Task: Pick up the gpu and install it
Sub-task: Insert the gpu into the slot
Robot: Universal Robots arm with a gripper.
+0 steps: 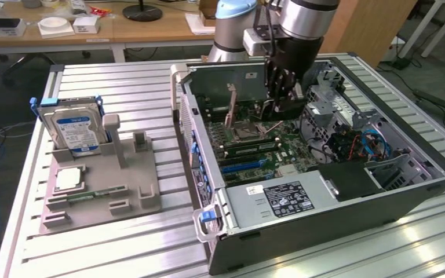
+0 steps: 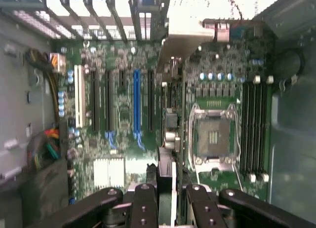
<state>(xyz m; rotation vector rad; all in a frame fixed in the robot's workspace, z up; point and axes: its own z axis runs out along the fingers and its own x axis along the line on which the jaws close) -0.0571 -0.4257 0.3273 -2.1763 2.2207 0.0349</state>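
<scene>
My gripper (image 1: 278, 106) reaches down into the open computer case (image 1: 408, 191), over the green motherboard (image 1: 284, 142). In the wrist view its black fingers (image 2: 144, 206) are shut on the gpu (image 2: 169, 124). The card is seen edge-on and runs away from the fingers to its silver end bracket (image 2: 195, 25). It hangs above the board between the expansion slots and the bare CPU socket (image 2: 211, 135), beside the long blue slot (image 2: 137, 102). In the exterior view the gpu (image 1: 270, 114) is a dark shape under the fingers. I cannot tell whether it touches a slot.
At the exterior view's left a grey holder (image 1: 130, 174) carries a silver hard drive (image 1: 76, 130) with a blue-white label, a small chip (image 1: 68, 178) and a narrow memory stick (image 1: 95, 193). A power supply (image 1: 280, 200) fills the case's near end. Cables and a drive cage (image 1: 361, 145) sit beside the board.
</scene>
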